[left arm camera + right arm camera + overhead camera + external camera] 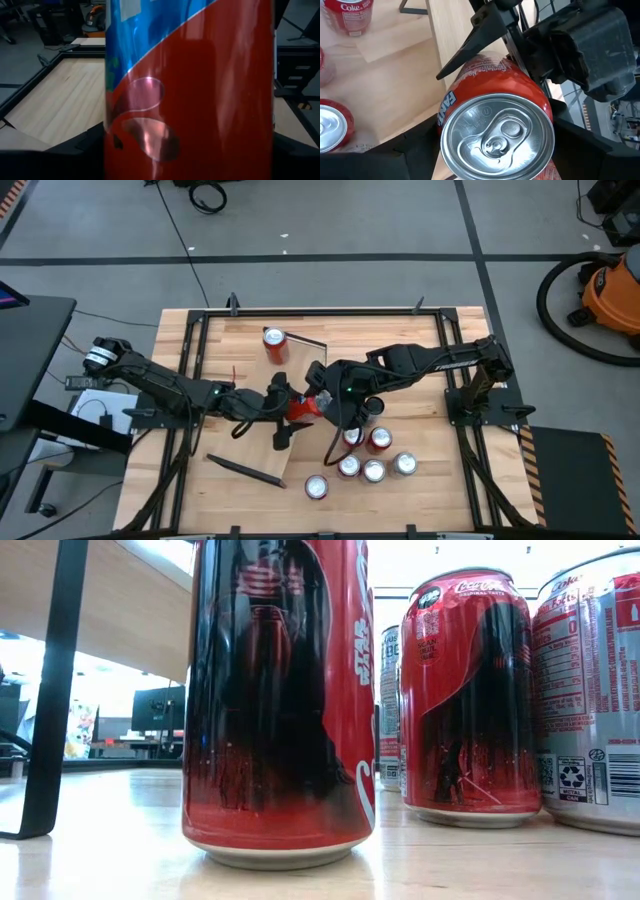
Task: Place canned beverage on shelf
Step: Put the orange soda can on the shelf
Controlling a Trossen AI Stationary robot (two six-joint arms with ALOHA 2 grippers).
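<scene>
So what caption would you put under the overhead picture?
Both arms meet mid-table, the left tool and right tool on one orange can, with the shelf beneath and spare cans nearby.

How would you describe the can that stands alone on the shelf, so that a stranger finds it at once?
Start from the pale wooden shelf lying across the middle of the table. At its far end stands one upright red can. It is alone there, while the other loose cans cluster on the table's near right side.
</scene>
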